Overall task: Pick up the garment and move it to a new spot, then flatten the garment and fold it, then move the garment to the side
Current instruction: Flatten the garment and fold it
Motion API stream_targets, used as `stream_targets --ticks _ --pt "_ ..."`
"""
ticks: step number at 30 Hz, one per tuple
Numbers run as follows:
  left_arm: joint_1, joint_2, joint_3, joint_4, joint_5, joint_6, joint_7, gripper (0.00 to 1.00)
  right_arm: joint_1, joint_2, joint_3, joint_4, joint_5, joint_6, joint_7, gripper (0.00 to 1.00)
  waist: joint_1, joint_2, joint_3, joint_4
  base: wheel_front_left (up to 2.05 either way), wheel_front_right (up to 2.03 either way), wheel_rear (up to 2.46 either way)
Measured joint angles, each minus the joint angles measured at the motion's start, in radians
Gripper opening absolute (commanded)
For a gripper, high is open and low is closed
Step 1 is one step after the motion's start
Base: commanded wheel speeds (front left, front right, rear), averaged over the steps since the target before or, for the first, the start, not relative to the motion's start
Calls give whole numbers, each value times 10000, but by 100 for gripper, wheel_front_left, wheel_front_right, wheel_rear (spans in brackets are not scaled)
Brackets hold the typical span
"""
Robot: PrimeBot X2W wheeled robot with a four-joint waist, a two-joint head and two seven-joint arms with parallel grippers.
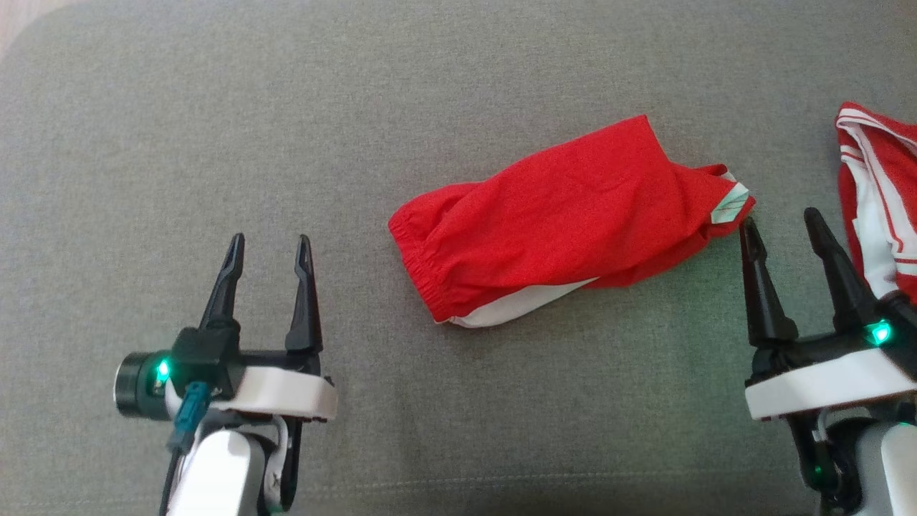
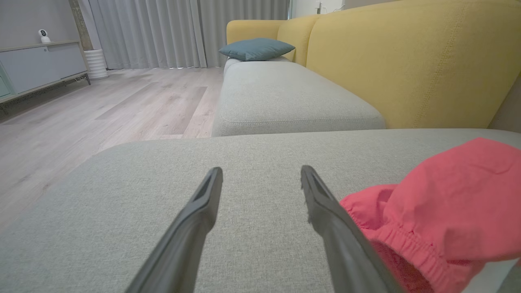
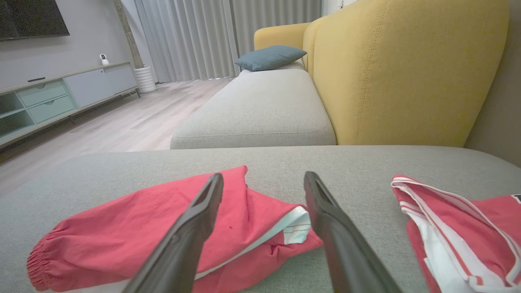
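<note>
The garment (image 1: pixel 566 222) lies lengthwise across mid-frame, right end just beside the right gripper (image 1: pixel 781 218); left gripper (image 1: pixel 271 238) farther; both splayed, empty.

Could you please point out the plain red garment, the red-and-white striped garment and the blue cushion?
plain red garment (image 1: pixel 566 215): head view, middle of its red top panel.
striped garment (image 1: pixel 881 186): head view, on its striped fabric near the right edge.
blue cushion (image 3: pixel 270 57): right wrist view, centre of its top face.
</note>
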Motion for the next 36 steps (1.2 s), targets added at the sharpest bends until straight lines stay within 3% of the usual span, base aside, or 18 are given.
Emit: stream_targets --ticks 16,19,23,25,36 --pt "133 17 -148 -44 21 17 2 100 7 52 67 -54 0 0 98 100 0 0 -33 4 0 0 0" --pt "133 29 -604 -27 -171 -439 364 100 7 56 65 -56 2 0 100 100 0 0 9 6 0 0 0" --pt "148 -44 -1883 127 -625 -1455 1616 100 -1 58 69 -31 19 0 174 100 0 0 178 -2 0 0 0" --pt "165 -88 -2249 286 -732 -1662 2036 100 -9 58 73 -17 21 0 173 100 0 0 245 -29 0 0 0" --pt "-154 -144 -2685 1323 -974 -1668 2157 100 -60 59 125 105 130 0 174 100 0 0 611 -406 0 0 0"
